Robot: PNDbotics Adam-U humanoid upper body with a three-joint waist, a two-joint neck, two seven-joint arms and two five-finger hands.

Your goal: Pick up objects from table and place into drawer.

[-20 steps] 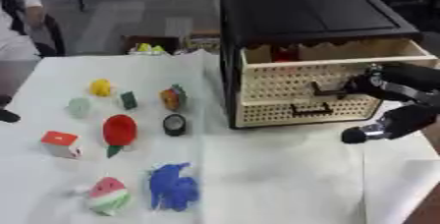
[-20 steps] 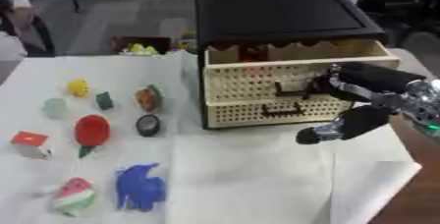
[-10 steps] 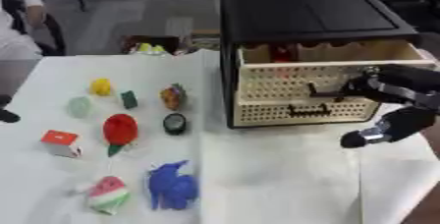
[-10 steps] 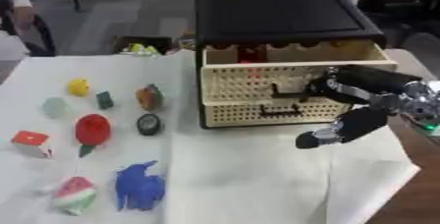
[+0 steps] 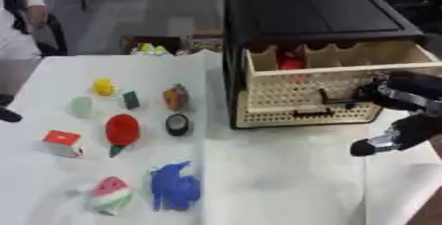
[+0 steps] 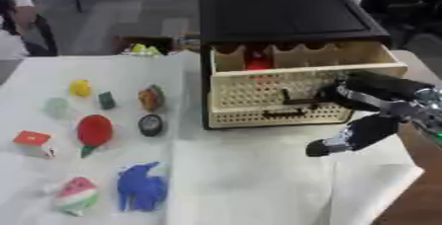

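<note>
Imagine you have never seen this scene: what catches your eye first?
Probably the black cabinet at the table's far right, its beige perforated drawer pulled open with something red inside. The robot's black right hand sits at the drawer front. Left of it, small colourful toys lie scattered on the white tablecloth.

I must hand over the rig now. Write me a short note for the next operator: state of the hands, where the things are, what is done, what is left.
Right hand: at the front of the open drawer, near the handle, fingers curled, holding nothing.
Left hand: just a fingertip in view at the left edge.
Done: drawer is pulled open; something red already lies inside.
Left on the table, all to the left of the drawer: yellow toy, pale green piece, dark green block, orange toy, black ring, red fruit, red and white cube, watermelon slice, blue toy.
</note>
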